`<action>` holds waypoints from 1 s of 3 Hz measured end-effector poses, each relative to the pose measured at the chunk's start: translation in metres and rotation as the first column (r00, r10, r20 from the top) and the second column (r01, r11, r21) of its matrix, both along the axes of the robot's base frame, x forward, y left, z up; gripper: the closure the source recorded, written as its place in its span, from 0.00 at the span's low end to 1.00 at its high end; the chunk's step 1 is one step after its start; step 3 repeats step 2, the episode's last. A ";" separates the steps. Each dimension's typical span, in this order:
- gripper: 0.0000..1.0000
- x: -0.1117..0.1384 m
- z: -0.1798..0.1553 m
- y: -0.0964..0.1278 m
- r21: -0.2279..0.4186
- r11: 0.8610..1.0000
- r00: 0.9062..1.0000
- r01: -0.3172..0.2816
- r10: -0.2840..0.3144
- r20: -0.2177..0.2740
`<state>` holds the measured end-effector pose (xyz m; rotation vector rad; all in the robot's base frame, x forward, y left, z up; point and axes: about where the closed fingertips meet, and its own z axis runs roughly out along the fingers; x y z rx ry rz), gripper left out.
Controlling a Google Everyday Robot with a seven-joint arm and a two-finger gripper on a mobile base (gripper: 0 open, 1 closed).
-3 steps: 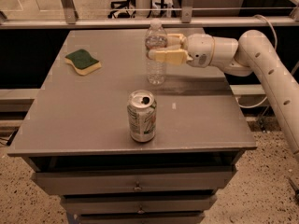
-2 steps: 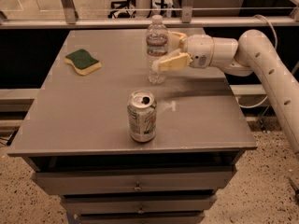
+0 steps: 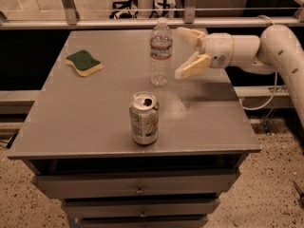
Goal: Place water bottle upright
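Observation:
The water bottle (image 3: 161, 51) is a clear ribbed bottle with a white cap and a label band. It stands upright on the grey table (image 3: 95, 108), near the back middle. My gripper (image 3: 186, 52) is just right of the bottle, a little apart from it, with its two cream fingers (image 3: 191, 66) spread open and nothing between them. The white arm reaches in from the right.
A silver soda can (image 3: 144, 118) stands upright nearer the front edge of the table. A green and yellow sponge (image 3: 83, 62) lies at the back left. Drawers sit below the tabletop. A rail runs behind the table.
The gripper was open around the bottle. It has opened wider, left the bottle standing upright, and drawn back to the right.

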<state>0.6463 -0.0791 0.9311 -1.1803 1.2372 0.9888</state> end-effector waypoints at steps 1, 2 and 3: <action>0.00 -0.004 0.009 -0.058 -0.090 0.993 0.996 0.076 -0.072 0.047; 0.00 -0.003 0.012 -0.064 -0.097 0.992 0.995 0.083 -0.078 0.055; 0.00 -0.003 0.012 -0.064 -0.097 0.992 0.995 0.083 -0.078 0.055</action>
